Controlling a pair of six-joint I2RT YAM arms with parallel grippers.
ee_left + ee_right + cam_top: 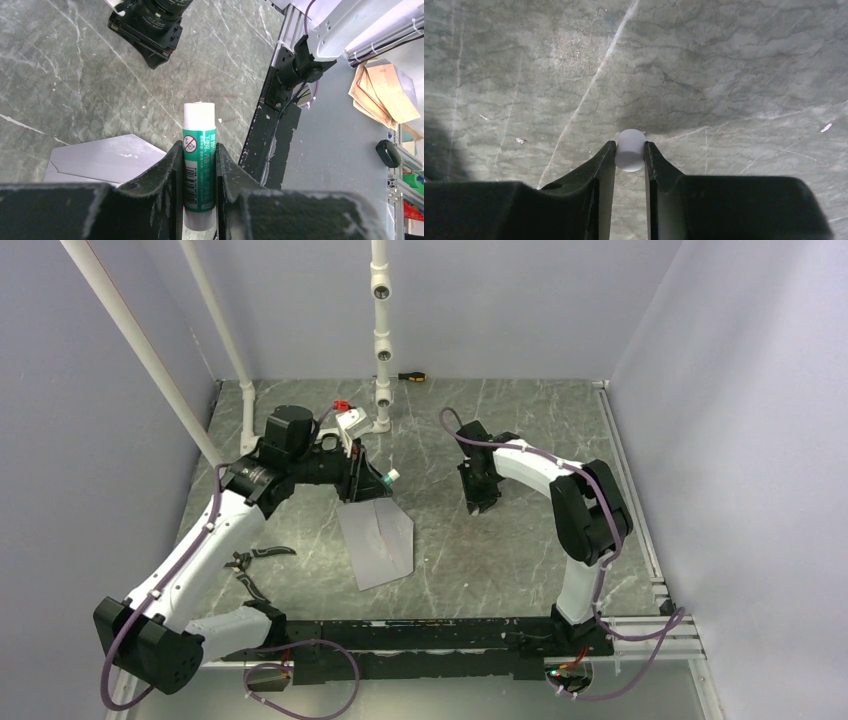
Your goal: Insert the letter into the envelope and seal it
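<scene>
The light grey envelope [378, 540] lies flat on the marble table, its pointed flap end toward my right gripper. In the left wrist view the envelope [100, 160] sits just below and left of the jaws. My left gripper [199, 146] is shut on a green-labelled glue stick [199, 120] whose uncapped white end points outward. My right gripper [483, 502] hovers to the right of the envelope, apart from it. The right gripper [630, 148] is shut on a small white cap [631, 140] above bare table. The letter is out of view.
White pipes [380, 340] stand at the back with a screwdriver [410, 376] beside them. A black tool [255, 562] lies near the left arm. A black rail [430, 632] runs along the front edge. Tan papers [382, 90] are stacked off the table.
</scene>
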